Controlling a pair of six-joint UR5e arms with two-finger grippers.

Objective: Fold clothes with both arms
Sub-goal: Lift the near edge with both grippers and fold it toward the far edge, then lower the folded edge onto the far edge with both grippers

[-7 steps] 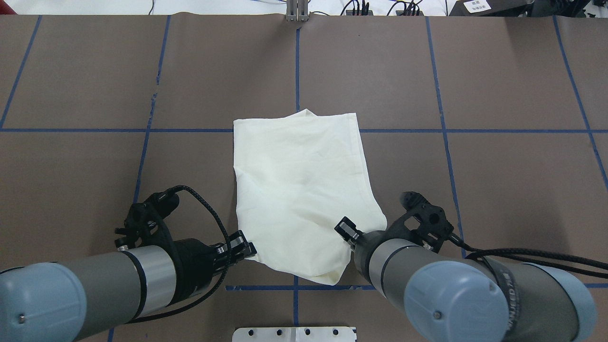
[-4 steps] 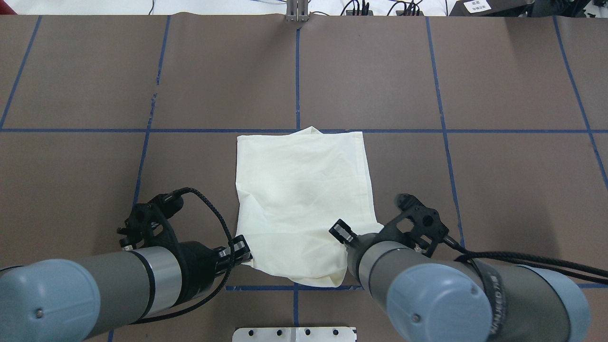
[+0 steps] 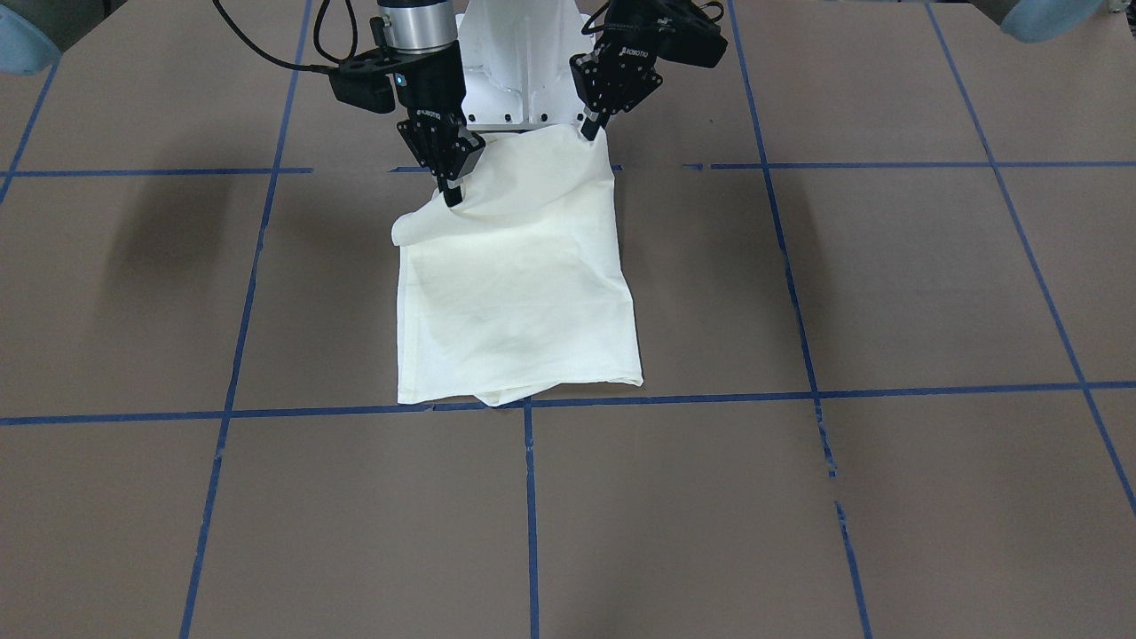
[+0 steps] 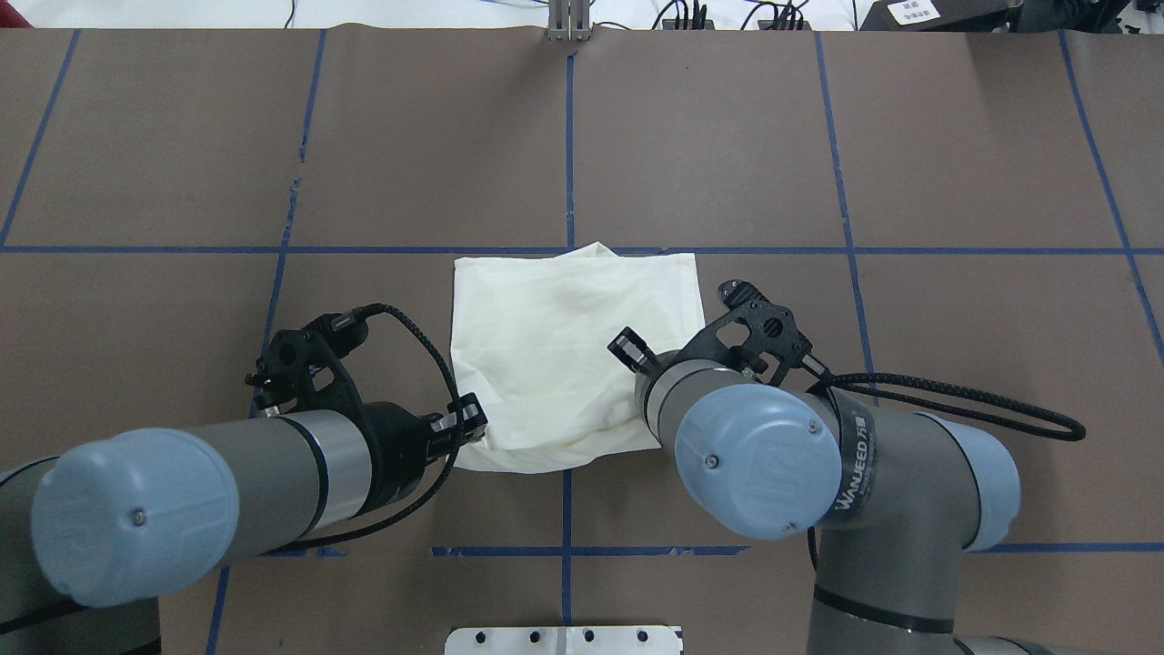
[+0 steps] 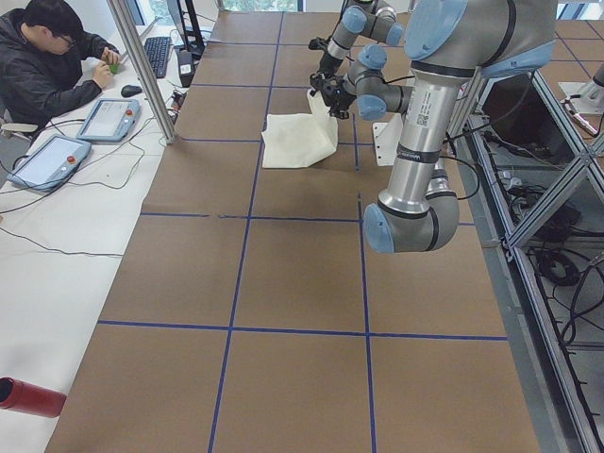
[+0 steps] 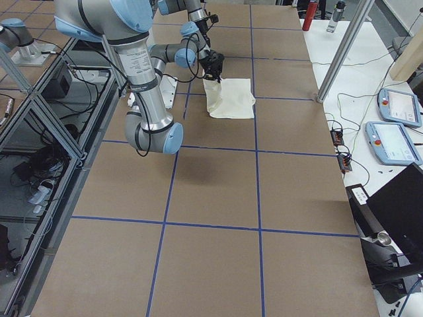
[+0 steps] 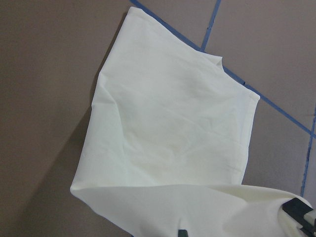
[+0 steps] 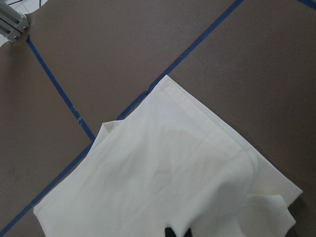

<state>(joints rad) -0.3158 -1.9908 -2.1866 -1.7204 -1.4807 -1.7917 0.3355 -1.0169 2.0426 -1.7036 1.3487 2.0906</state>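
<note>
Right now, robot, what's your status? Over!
Left end effector shut on cloth corner. Right end effector shut on same edge. Plain cream side up, robot-side edge lifted off the table. Nothing seen in the way.

Bright, even overhead light, soft diffuse shadows on the brown table (image 3: 932,284), sharp focus

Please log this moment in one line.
left gripper: shut on cloth | right gripper: shut on cloth | cloth: robot-side edge raised

Overhead, the right arm (image 4: 764,455) partly hides its pincer (image 3: 452,196).
</note>
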